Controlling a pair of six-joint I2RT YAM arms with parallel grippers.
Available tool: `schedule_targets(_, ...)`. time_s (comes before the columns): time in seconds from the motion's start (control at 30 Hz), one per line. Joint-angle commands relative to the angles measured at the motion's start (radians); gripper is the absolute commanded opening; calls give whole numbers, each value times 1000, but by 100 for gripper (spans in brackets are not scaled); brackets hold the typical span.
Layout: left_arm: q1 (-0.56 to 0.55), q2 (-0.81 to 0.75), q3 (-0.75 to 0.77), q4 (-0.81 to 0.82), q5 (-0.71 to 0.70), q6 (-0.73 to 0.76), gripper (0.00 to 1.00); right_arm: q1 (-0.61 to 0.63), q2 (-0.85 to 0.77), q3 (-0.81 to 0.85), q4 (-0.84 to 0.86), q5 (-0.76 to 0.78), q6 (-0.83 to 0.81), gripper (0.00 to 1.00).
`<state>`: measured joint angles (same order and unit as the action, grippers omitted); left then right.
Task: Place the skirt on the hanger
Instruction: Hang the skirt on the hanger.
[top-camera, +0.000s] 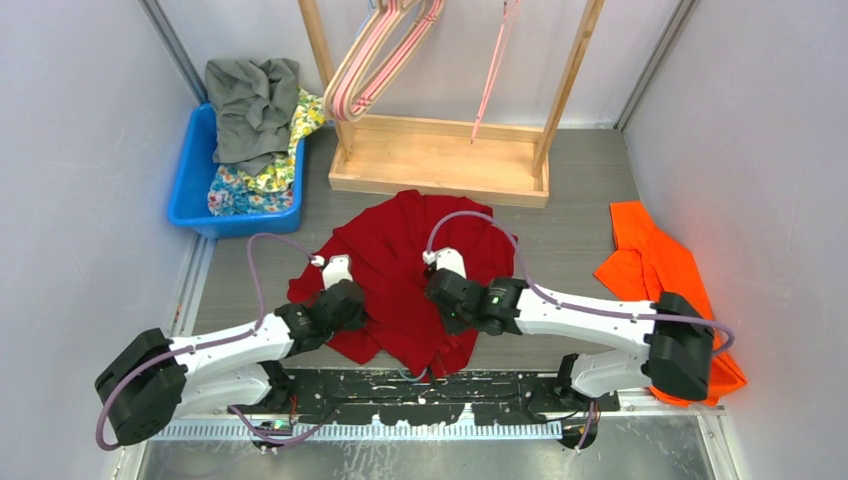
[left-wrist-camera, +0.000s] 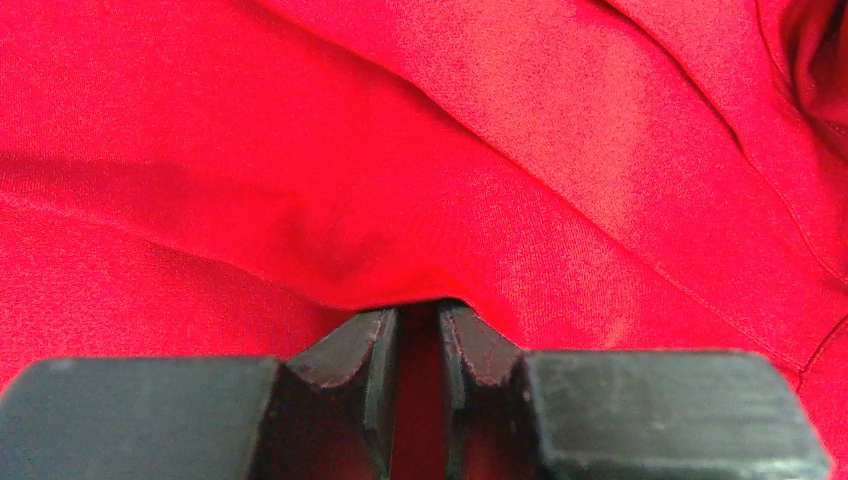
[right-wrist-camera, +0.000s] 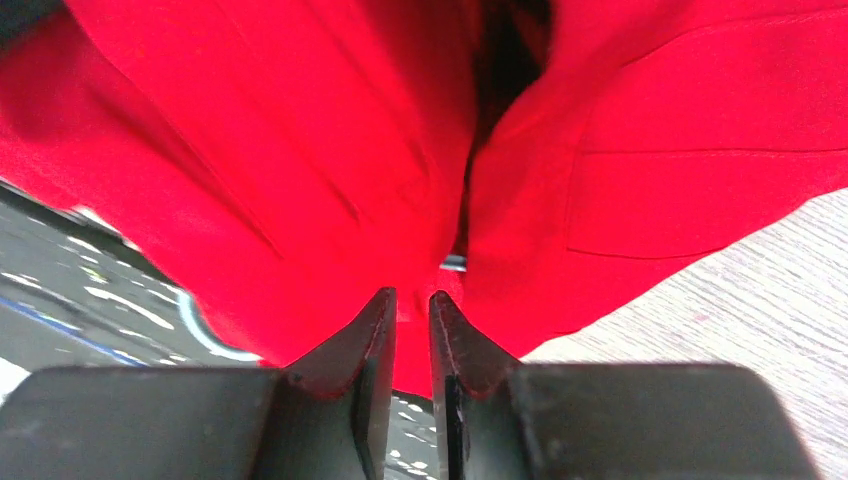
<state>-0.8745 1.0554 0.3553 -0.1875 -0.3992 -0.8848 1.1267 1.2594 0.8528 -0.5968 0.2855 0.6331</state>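
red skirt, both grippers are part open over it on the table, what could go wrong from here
1. The right gripper, still part open, may pinch only a thin bit of the red skirt near its edge, so the cloth may slip out on lifting.
2. The left gripper is part open at a mid-cloth fold, so the skirt may hang bunched and be awkward to get onto the pink hangers.

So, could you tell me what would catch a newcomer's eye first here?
The red skirt spread mid-table, with the left gripper and right gripper both part open over it. Then the orange cloth on the right and pink hangers on the wooden rack behind.
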Motion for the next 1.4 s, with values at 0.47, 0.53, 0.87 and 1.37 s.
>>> schedule_targets(0.47, 282, 153, 44, 103, 309, 49, 22, 9, 141, -12, 70, -112, -256, 40)
schedule_targets(0.53, 297, 170, 60, 108, 317, 56, 22, 10, 161, -2, 78, -97, -273, 42)
schedule_targets(0.87, 340, 165, 68, 102, 321, 72, 22, 24, 204, 78, 103, -26, -368, 47)
schedule_targets(1.37, 365, 179, 93, 100, 331, 87, 21, -12, 285, 43, 169, -230, -407, 44)
